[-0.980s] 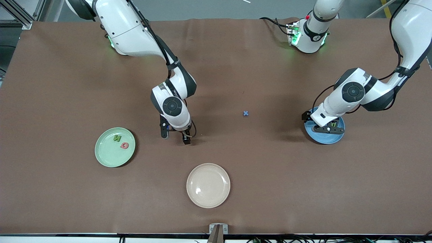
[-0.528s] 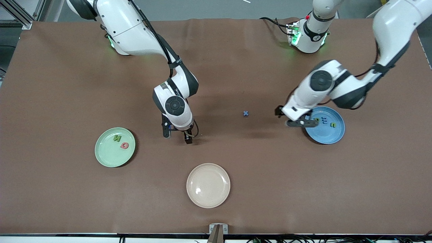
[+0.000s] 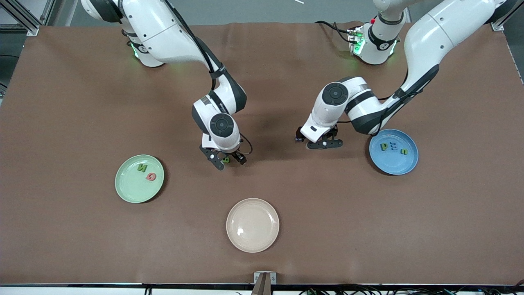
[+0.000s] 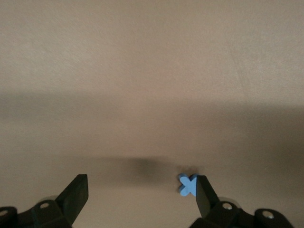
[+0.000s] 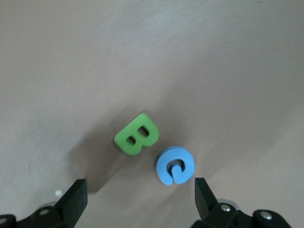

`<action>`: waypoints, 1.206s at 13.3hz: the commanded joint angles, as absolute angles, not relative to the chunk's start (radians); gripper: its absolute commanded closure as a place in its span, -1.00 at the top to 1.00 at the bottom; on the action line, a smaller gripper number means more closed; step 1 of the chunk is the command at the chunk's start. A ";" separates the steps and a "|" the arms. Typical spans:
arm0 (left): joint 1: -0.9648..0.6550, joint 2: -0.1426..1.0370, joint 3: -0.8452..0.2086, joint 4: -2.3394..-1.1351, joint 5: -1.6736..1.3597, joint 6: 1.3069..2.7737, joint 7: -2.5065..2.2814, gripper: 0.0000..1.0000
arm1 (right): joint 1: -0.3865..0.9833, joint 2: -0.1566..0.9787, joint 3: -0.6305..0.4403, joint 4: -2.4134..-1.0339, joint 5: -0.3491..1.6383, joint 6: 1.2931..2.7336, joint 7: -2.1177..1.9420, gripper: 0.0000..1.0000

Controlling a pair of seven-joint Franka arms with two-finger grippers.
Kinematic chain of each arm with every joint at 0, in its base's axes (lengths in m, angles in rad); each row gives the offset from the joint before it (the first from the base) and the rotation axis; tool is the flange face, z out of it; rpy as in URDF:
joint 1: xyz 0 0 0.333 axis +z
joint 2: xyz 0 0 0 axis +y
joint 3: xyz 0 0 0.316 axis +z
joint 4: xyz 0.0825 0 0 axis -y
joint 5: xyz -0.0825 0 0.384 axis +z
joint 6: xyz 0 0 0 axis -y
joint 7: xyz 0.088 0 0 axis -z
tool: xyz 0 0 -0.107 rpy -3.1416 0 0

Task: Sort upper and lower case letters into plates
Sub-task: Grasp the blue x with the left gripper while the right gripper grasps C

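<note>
Brown cloth-covered table (image 3: 82, 102) carries three round shallow plates of equal size. The pale mint green plate (image 3: 133, 186) sits toward the right arm's end w/ a green letter N (image 3: 141, 167) and a red letter G (image 3: 151, 177) in it. The sky blue plate (image 3: 394, 163) sits toward the left arm's end, holding a green letter p (image 3: 384, 146), a blue letter (image 3: 393, 148) too small to read, and a green letter n (image 3: 404, 152). The cream-beige plate (image 3: 252, 225) lies nearest the front camera, between the other two.

Right gripper (image 3: 224, 159) hangs low over the table mid-way, fingers apart, nothing clamped; in its wrist view a green foam letter B (image 5: 137, 134) and a blue foam letter G (image 5: 174, 165) lie touching on the cloth between the fingers.

Left gripper (image 3: 319, 141) is low over the cloth near the blue plate, fingers apart, empty; a small blue foam letter x (image 4: 187, 185) lies just beside one fingertip (image 4: 204, 192).
</note>
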State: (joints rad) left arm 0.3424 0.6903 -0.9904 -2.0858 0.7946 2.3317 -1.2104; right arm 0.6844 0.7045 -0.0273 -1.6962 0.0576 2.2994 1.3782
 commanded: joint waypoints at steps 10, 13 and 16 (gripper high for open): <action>0.153 0.782 -0.876 -1.980 0.779 2.341 -1.262 0.76 | 0.635 0.541 -0.032 -1.988 0.069 2.537 1.026 1.00; 0.140 0.798 -0.876 -1.974 0.779 2.342 -1.255 0.39 | 0.644 0.543 -0.029 -2.014 0.089 2.582 1.055 1.00; 0.140 0.808 -0.876 -1.976 0.779 2.344 -1.253 0.20 | 0.649 0.549 -0.031 -2.019 0.091 2.586 1.069 1.00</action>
State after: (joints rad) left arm 0.1510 0.7983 -0.8820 -1.9886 0.7936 2.3364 -1.2610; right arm 0.6481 0.5807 -0.0351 -1.9769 0.0778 2.5695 1.0540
